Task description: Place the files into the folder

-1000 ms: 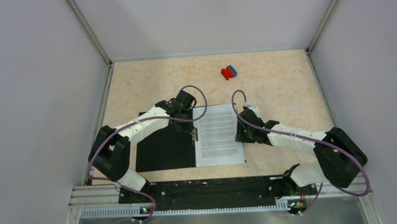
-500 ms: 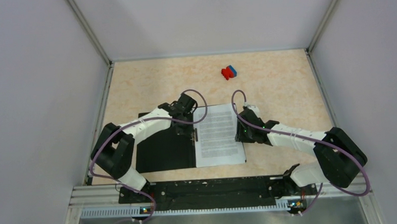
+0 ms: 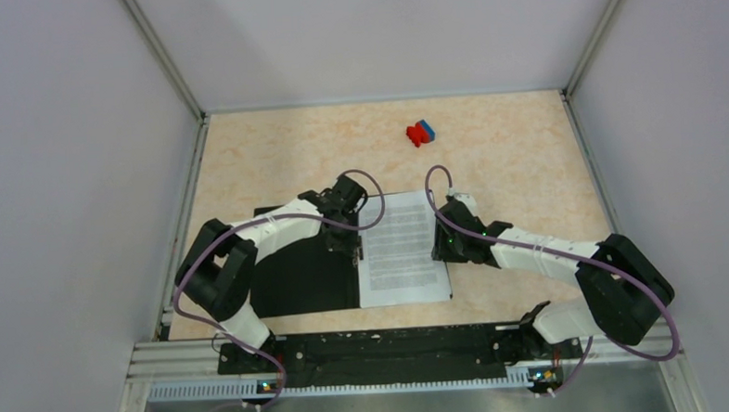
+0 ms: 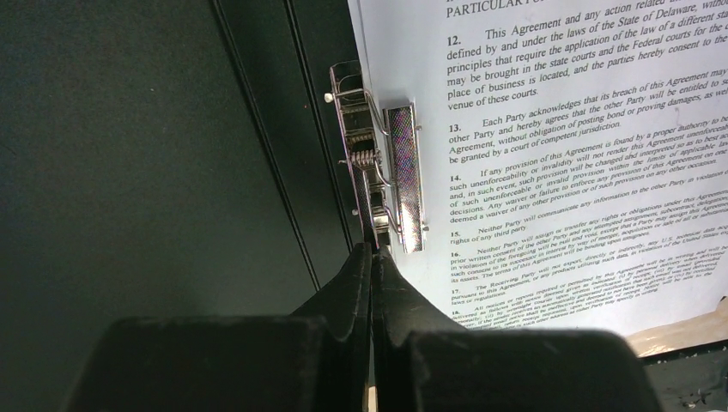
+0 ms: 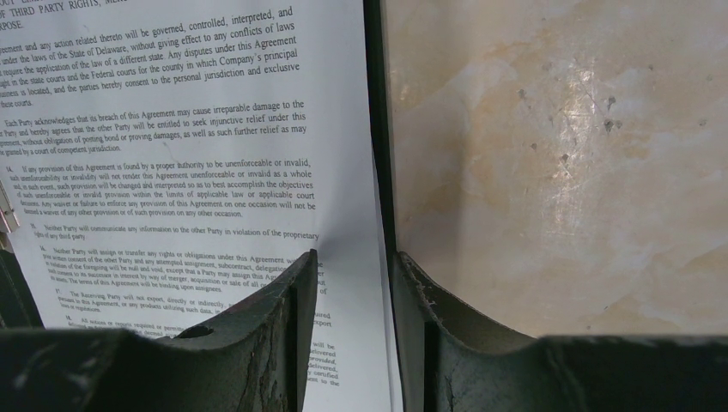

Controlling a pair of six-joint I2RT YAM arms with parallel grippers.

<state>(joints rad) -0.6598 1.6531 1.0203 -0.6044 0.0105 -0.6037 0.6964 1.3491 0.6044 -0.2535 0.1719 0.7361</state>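
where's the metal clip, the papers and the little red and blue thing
metal clip (image 4: 403,176), left wrist view, on its flat textured plate
papers (image 3: 404,251), top view, middle of the printed top sheet
red and blue thing (image 3: 421,132), top view, where red meets blue

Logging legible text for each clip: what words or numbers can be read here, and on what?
On the files, left wrist view:
"12. This Agreement and any action related"
"the laws of the State of Delaware"
"13. Each Party acknowledges that its breach of this Agreement"
Right wrist view:
"be governed, controlled, interpreted, and"
Lowest lines and the top view's print: too small to read.
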